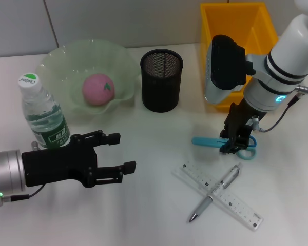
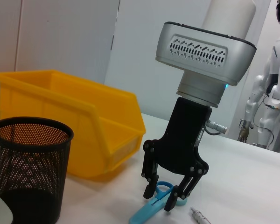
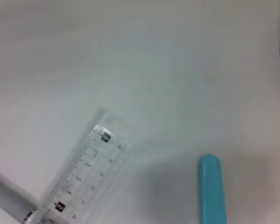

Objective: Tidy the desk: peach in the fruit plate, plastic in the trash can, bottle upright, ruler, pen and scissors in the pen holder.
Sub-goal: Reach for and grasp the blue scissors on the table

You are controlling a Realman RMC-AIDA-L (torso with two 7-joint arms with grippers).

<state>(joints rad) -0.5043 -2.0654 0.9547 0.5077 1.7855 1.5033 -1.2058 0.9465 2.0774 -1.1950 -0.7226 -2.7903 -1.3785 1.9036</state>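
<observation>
The scissors [image 1: 231, 143] lie flat on the table directly beneath the right gripper [image 1: 235, 145], whose fingers are spread around the handle end, not yet clamped. Light, rigid and low-lying, they are probably best pinched across the handle-blade junction. The pen holder [image 1: 161, 79] stands well beyond; the left gripper [image 1: 116, 152] hovers released, far off.

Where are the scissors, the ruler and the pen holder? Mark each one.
scissors [image 1: 208, 141]: head view, on the blue sheath.
ruler [image 1: 241, 205]: head view, on the clear strip past the pen.
pen holder [image 1: 161, 87]: head view, on the black mesh wall.
</observation>
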